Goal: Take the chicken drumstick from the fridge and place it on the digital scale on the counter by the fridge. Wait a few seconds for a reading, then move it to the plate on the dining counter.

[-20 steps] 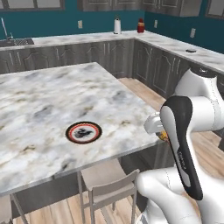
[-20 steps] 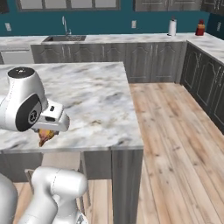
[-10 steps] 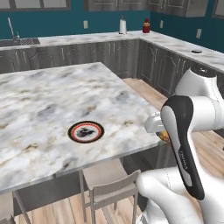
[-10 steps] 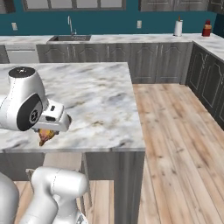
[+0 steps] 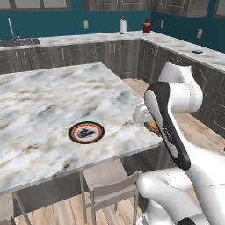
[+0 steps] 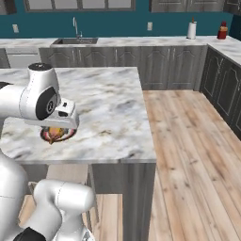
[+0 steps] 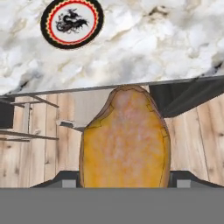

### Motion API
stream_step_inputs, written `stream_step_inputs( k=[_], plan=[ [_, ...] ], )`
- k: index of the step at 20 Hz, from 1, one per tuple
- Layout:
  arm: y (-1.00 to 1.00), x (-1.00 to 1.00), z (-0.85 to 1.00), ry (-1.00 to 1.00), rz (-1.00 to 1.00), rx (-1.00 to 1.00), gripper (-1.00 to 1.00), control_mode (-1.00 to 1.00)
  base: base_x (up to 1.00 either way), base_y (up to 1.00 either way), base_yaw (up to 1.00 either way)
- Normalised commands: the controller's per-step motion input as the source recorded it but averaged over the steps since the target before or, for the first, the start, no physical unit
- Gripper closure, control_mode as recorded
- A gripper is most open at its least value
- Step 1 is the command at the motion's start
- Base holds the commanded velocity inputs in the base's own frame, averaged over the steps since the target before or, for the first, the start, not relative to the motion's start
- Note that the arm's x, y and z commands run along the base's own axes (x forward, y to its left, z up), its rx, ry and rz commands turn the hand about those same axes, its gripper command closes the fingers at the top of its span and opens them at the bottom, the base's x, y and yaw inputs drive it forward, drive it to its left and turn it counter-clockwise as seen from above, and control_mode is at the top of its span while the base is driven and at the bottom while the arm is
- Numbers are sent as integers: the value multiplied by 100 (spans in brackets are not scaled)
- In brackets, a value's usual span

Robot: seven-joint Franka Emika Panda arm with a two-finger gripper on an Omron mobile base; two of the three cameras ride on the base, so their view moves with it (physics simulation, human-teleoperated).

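Observation:
My gripper (image 7: 124, 178) is shut on the chicken drumstick (image 7: 124, 140), a glossy golden-orange lump that hides most of the fingers. In the hand view the drumstick hangs just off the edge of the dining counter (image 7: 153, 39), over wooden floor. The plate (image 7: 72, 22), dark with a red rim ring, lies further in on the slab. From the left base view the drumstick (image 5: 151, 127) peeks out behind the forearm, to the right of the plate (image 5: 86, 132). The right base view has the drumstick (image 6: 55, 133) under the hand, in front of the plate (image 6: 70, 135). The fridge is out of view.
Light wooden chairs (image 5: 112, 193) stand under the dining counter's (image 5: 39, 101) near edge. Grey cabinets with marble tops line the back and right walls, with a sink (image 6: 75, 41), a white bottle (image 5: 123, 25) and a red jar (image 5: 146, 26). A small dark disc (image 5: 197, 52) sits on the right counter.
The whole scene has slid slightly right in both base views, so the base has moved. The gripper still holds the drumstick at the counter's edge.

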Motion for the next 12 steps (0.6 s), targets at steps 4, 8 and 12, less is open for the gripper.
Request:
stream_step_inputs(
  k=[4, 8, 12],
  plan=[
    [62, 100, -3, 4, 34, 0, 100, -100, 0, 0, 0],
    [49, 100, -10, 4, 24, 0, 100, -100, 0, 0, 0],
    [27, 83, -18, 8, 6, 0, 100, -100, 0, 0, 0]
  ],
)
